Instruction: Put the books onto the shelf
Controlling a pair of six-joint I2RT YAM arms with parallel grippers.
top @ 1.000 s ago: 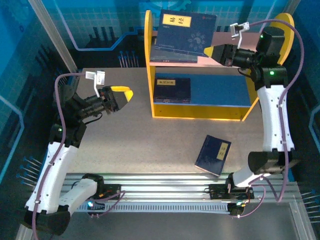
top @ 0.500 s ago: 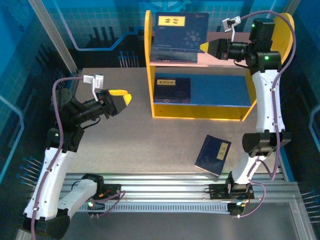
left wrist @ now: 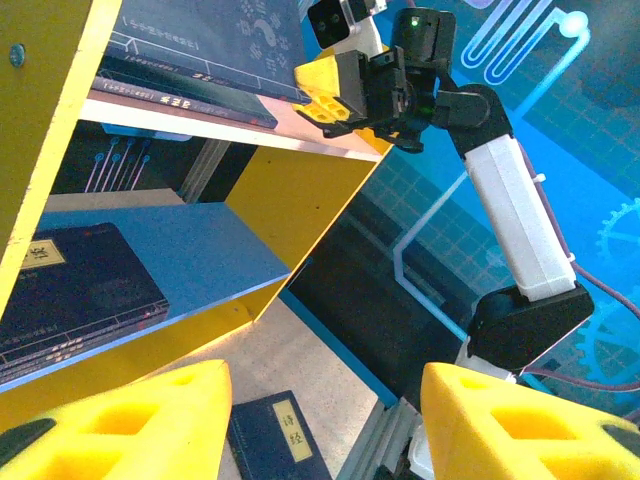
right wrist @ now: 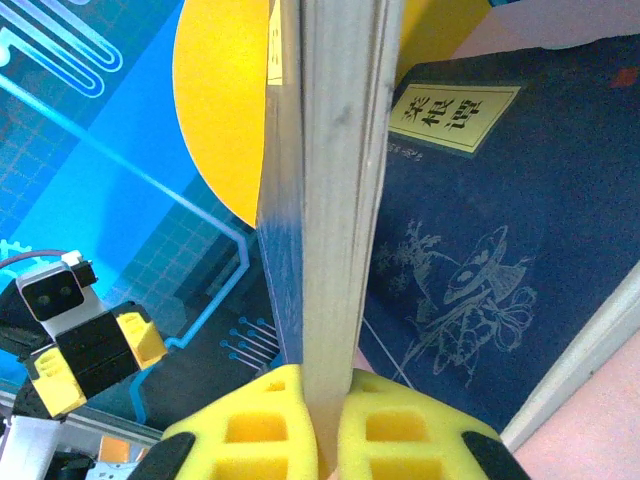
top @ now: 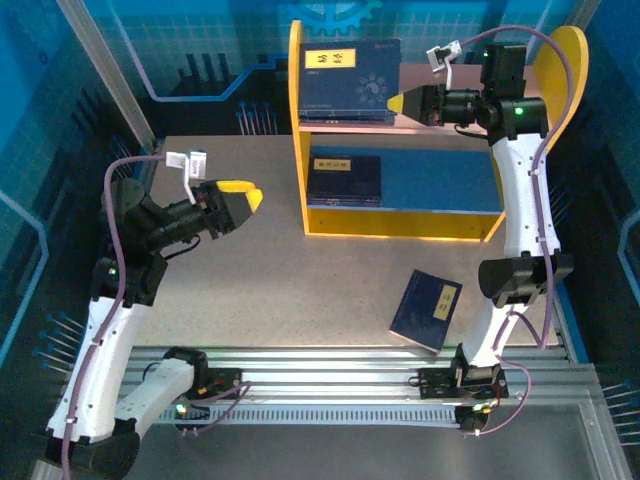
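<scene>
top cam, shelf: parked at the 12 o'clock end of the desk, with yellow sides, a pinkish top board and a blue lower board.
top cam, held book: up over the top board with its cover tipped toward the camera. The right fingers are clenched on its 3 o'clock edge.
top cam, lower book: flat on the blue board, toward the 9 o'clock side.
top cam, desk book: flat on the desk around 5 o'clock, well apart from the shelf.
top cam, left fingers: released and empty, hanging over the desk at 9 o'clock.
left wrist, left fingers: spread wide along the bottom with nothing between them.
left wrist, right fingers: up at 12 o'clock, pinching the held book, with a flat book on the top board under it.
left wrist, other books: lower book at 9 o'clock, desk book at 6 o'clock.
right wrist, held book: seen edge-on, running from 12 to 6, with the right fingers tight on both sides.
right wrist, flat book: at 3 o'clock, lying on the top board with its yellow label showing.
right wrist, left fingers: small, at 8 o'clock.
</scene>
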